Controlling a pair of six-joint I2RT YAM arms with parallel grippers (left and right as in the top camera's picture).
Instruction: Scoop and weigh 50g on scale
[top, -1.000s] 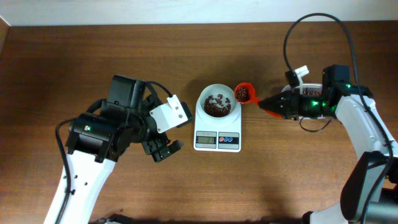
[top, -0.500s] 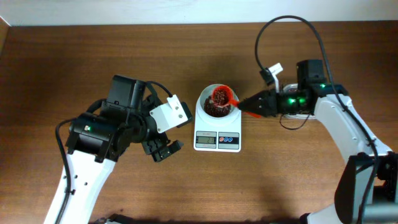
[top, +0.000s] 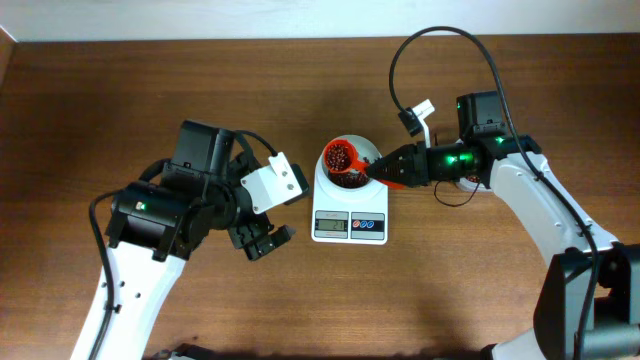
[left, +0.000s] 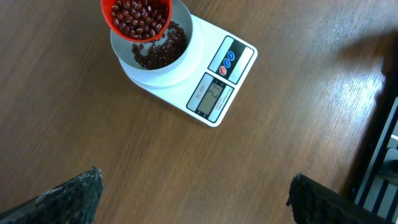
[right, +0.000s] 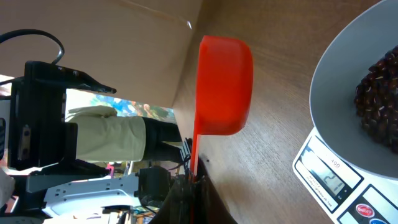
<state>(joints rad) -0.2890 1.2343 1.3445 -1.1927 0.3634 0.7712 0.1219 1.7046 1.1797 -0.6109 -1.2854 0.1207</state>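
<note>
The white scale (top: 350, 228) stands mid-table with its round bowl (top: 373, 151) on top; some dark red-brown beans (top: 352, 181) lie in the bowl. An orange-red scoop (top: 340, 158), level and full of beans, hovers over the bowl's left half. My right gripper (top: 387, 172) is shut on the scoop's handle, just right of the bowl. In the right wrist view the scoop (right: 224, 87) shows from the side, beside the bowl (right: 336, 93), with the right gripper (right: 193, 186) clamped on its thin handle. My left gripper (left: 196, 186) stands open and empty over bare wood, left of the scale (left: 239, 71).
The bulky left arm (top: 200, 190) sits left of the scale. The right arm's black cable (top: 420, 45) loops above the table's back half. The table's back edge meets a white wall (top: 300, 15).
My right gripper has carried the loaded scoop leftward, from beside the bowl's right rim to over the bowl. The left arm has stayed put.
</note>
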